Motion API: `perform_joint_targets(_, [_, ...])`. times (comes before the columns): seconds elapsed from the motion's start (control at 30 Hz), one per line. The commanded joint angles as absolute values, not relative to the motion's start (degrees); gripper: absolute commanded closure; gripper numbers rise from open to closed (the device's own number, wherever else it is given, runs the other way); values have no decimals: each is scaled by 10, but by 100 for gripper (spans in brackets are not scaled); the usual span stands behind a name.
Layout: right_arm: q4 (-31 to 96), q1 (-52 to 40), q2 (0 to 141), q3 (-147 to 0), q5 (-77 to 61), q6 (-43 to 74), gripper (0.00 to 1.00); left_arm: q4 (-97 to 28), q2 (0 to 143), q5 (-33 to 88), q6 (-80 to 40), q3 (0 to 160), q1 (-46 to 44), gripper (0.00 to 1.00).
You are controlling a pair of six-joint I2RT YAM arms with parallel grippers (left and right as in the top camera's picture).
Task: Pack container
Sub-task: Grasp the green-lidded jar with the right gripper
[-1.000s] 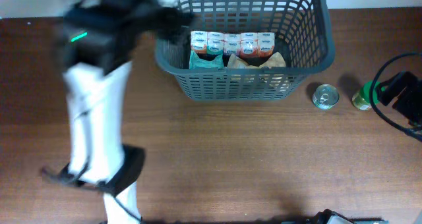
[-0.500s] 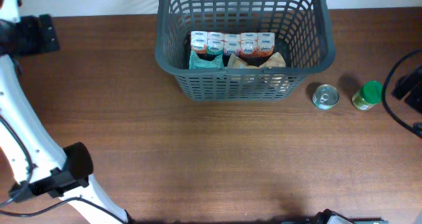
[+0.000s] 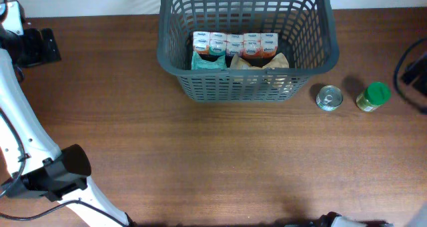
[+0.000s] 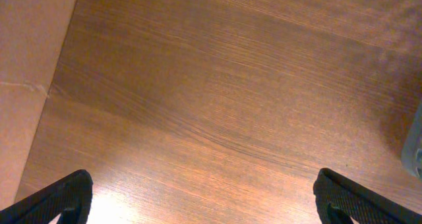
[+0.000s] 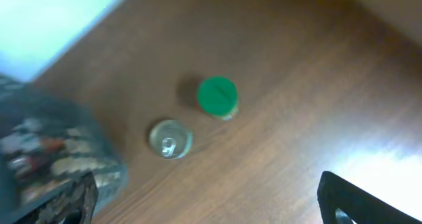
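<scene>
With the left gripper (image 4: 204, 201) and right gripper (image 5: 208, 203) both spread wide and empty, the right should centre squarely over the tin can (image 3: 328, 98) beside the container (image 3: 247, 88) at the table's (image 3: 200, 160) far edge.

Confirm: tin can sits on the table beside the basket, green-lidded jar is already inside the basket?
Wrong on the jar. The green-lidded jar is not in the basket; it stands on the table, next to the tin can on the side away from the basket. The can is beside the basket, as stated. The overhead view shows it.
</scene>
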State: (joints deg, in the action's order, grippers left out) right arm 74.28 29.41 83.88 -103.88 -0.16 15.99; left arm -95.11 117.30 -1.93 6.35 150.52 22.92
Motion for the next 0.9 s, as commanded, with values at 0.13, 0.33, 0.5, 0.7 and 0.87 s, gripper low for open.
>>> perform_joint_targets(0.13, [726,308,1052,-1032,17,230,1,-950,1173,-13,58,1503,232,1])
perform_joint_targets(0.33, [668,308,1144,-1032,6,250,1,-950,1173,-13,58,1503,232,1])
perform_joint_targets(0.5, [632,308,1178,-1032,-32,256,1,-950,1173,-13,58,1503,232,1])
perform_joint_targets(0.7, [612,308,1194,-1032,-29,256,1,-950,1173,-13,58,1503,232,1])
perform_joint_targets(0.87, [592,308,1204,-1031,-18,257,1,-950,1173,-13,58,1503,232,1])
